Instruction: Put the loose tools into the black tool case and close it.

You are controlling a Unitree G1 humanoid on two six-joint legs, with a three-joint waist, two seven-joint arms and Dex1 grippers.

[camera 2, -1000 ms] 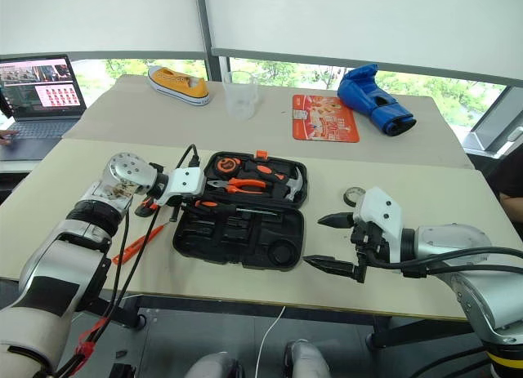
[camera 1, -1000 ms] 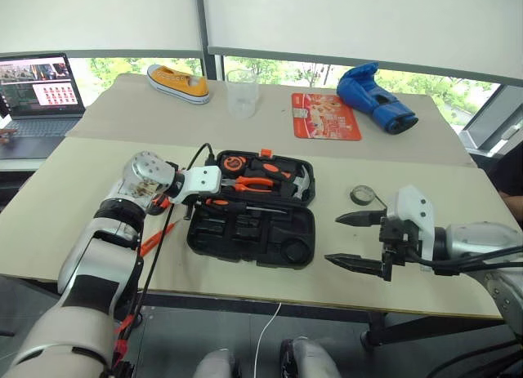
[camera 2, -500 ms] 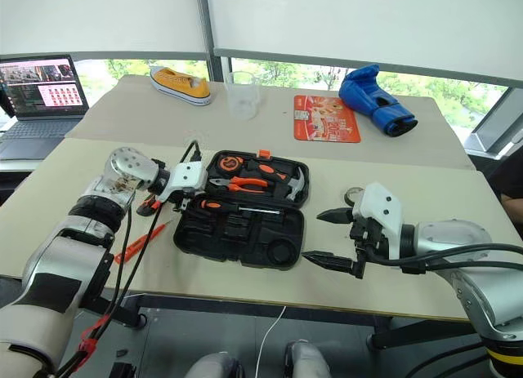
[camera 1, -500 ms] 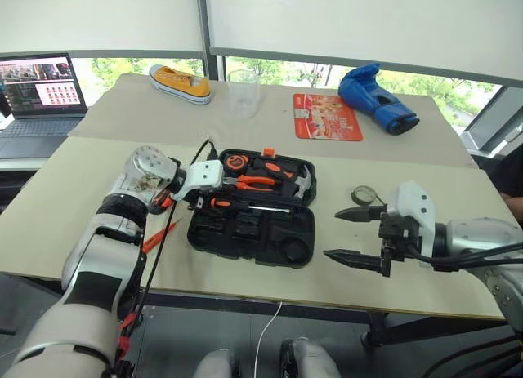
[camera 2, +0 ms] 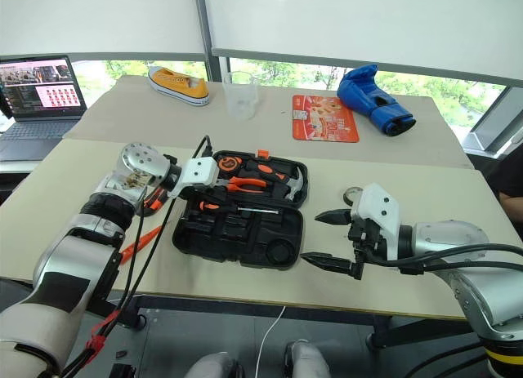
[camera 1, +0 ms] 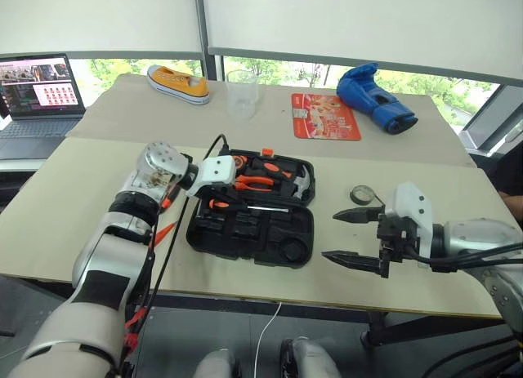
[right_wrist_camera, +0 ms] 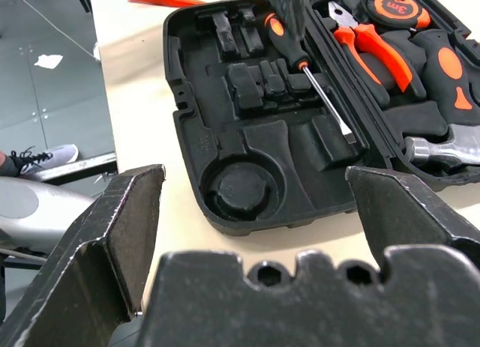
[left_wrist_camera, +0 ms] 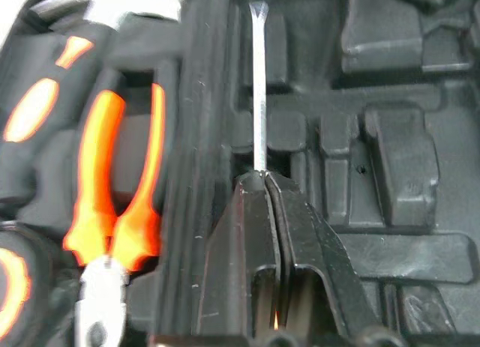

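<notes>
Black tool case (camera 1: 252,215) is lying open on the desk (camera 1: 73,190), near the front edge, lid half away from the robot, tray half toward it. Left gripper (left_wrist_camera: 268,183) is hovering over the case by the hinge line, fingers (left_wrist_camera: 247,234) clenched together with no gap between them; whether they are pinching the screwdriver is hard to tell. An orange-and-black-handled screwdriver (right_wrist_camera: 319,88) is lying in the tray half along the hinge, its steel shaft running straight out from the left fingertips in the left wrist view, handle end under the gripper. Orange-handled pliers (camera 1: 255,181), a hammer (camera 1: 299,184) and a round orange-black tape measure (camera 1: 234,161) are sitting in the lid half. Most tray recesses are showing bare black plastic. A slim orange tool (camera 2: 139,241) is lying loose on the desk to the left of the case, partly hidden behind the left arm. A small dark tape roll (camera 1: 362,195) is sitting on the desk right of the case, just beside the right gripper (camera 1: 351,237). Right gripper is hanging off the case's right side, fingers (right_wrist_camera: 112,234) spread wide, released, grasping nothing. Farther back on the desk are lying a yellow shoe (camera 1: 176,82), a clear cup (camera 1: 242,92), a red packet (camera 1: 325,116) and a blue glove (camera 1: 374,97); a laptop (camera 1: 39,92) is standing at far left.
</notes>
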